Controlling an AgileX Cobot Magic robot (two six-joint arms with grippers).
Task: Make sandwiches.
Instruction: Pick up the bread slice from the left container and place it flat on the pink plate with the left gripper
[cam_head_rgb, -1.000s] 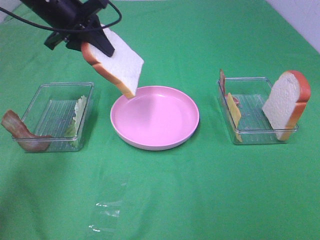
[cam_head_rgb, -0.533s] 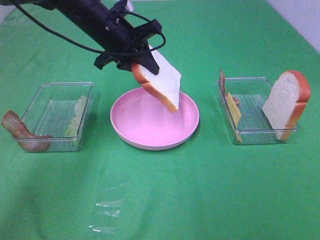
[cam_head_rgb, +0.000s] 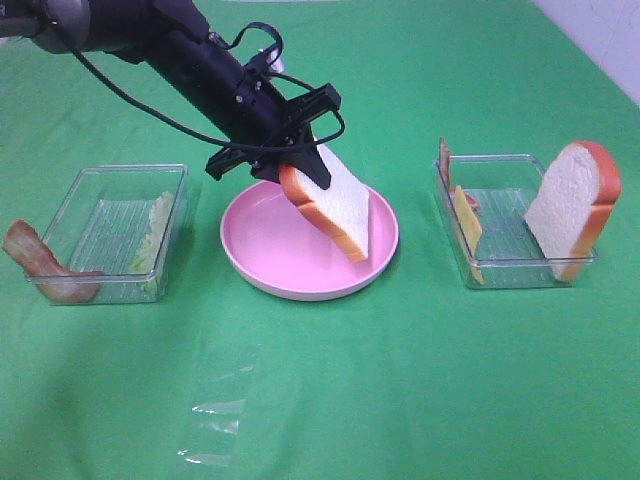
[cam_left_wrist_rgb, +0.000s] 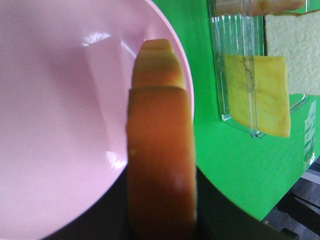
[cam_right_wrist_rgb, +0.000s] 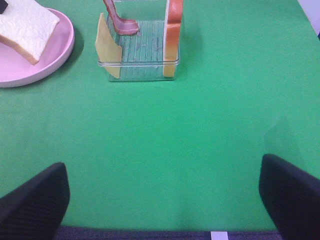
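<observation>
The left tool (cam_head_rgb: 300, 168) is clamping the crust end of a bread slice (cam_head_rgb: 338, 208), holding it tilted with the low corner dipping over the pink plate (cam_head_rgb: 262, 268); looks like it's angling the slice to go down flat as the sandwich base; can't tell if that corner is touching yet. The right tool (cam_right_wrist_rgb: 160, 205) is hanging spread wide and empty over bare green worktop (cam_right_wrist_rgb: 200, 140), probably just leaving the plate free. The second bread slice (cam_head_rgb: 572, 205) and cheese (cam_head_rgb: 467, 228) are leaning upright in the right tray (cam_head_rgb: 510, 272); lettuce (cam_head_rgb: 155, 232) and bacon (cam_head_rgb: 40, 262) are sitting at the left tray (cam_head_rgb: 80, 185), edges up for easy pinching.
</observation>
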